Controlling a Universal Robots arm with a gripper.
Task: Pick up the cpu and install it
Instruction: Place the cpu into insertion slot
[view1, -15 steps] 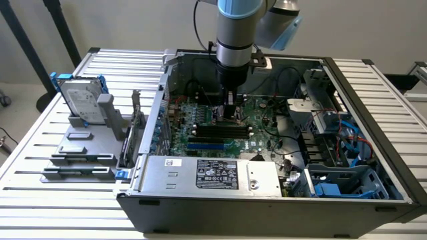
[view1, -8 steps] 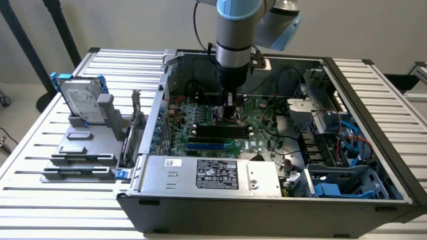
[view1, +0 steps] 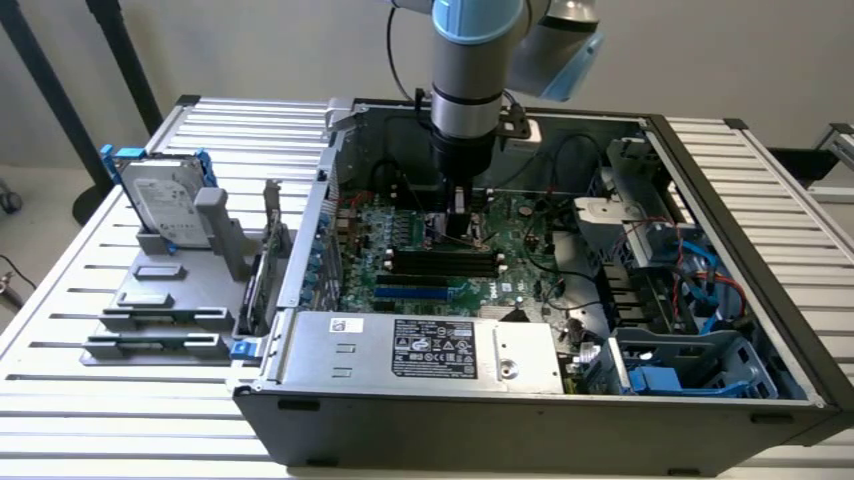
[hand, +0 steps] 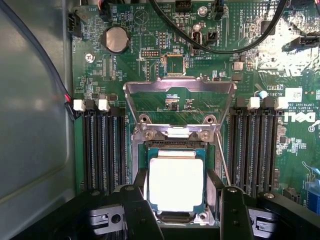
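Cpu (hand: 176, 181): small flat square, pale silvery lid on a green edge, lying flat in motherboard socket (hand: 150, 145), load plate (hand: 179, 92) flipped up. Claw (view1: 461, 222) at exterior view's centre, inside PC case (view1: 534, 420), fingers (hand: 137, 205) flanking the chip, gripping it.

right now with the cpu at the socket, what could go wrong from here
1. The cpu lies at the socket, and I cannot tell if it is fully seated. Any tilt or sideways nudge from the gripper could bend contacts.
2. The load plate is open and the lever runs close beside the cpu, so either might snag.
3. A black cable loops over the board near the arm and could catch.
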